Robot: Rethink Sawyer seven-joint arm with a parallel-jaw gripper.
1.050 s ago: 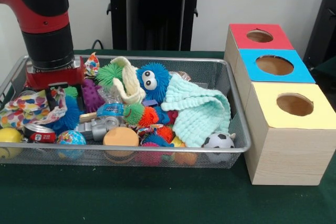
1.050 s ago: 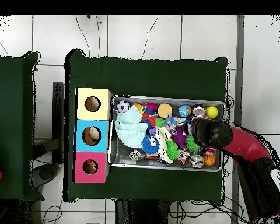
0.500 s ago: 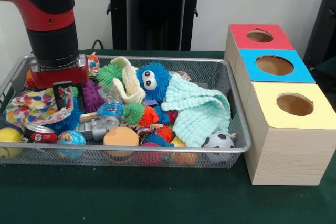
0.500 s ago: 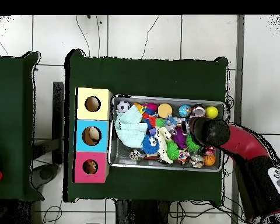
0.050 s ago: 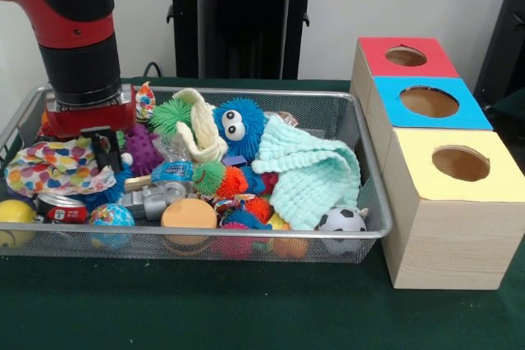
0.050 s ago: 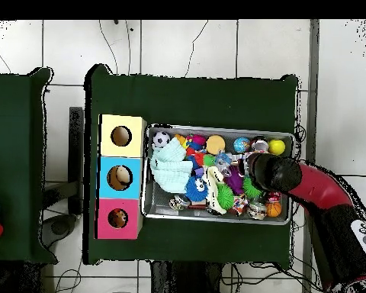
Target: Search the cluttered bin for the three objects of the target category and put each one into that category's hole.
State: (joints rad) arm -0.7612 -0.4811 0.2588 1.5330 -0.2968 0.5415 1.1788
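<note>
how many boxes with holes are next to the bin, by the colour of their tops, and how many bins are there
Red-topped box: 1
Blue-topped box: 1
Yellow-topped box: 1
Wire mesh bin: 1
Total: 4

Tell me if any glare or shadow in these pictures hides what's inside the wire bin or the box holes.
Front view: even light, no glare on the wire bin; the holes in the yellow box, blue box and red box fall into shade, contents unreadable. Overhead view: the arm covers part of the bin; the blue box's hole shows something pale.
</note>
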